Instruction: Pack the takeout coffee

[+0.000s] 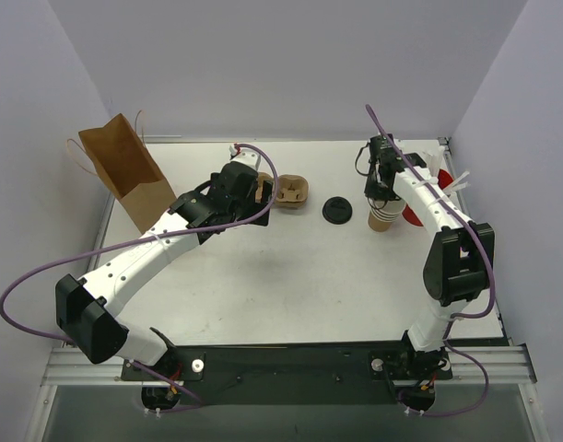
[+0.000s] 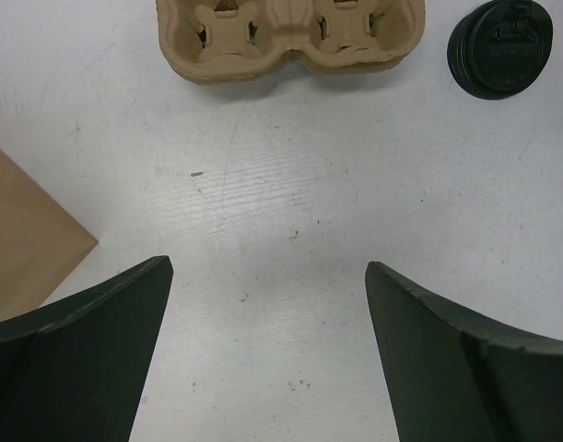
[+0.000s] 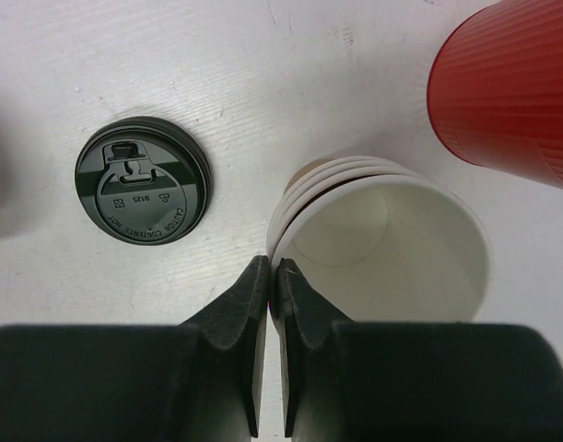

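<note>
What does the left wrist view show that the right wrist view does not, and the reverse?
Only the left wrist view: the pulp cup carrier, a corner of the brown paper bag, and the left fingers, standing wide open. Only the right wrist view: the stack of paper cups, the red cup beside it, and the right fingers, closed on the stack's rim. Both: the black lid lying flat on the white table.

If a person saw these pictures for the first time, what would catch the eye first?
Probably the right gripper, closed on the rim of the stack of tan paper cups at the right, beside the ribbed red cup. Then the round black plastic lid lying in the middle, and the tall brown paper bag standing at far left.
</note>
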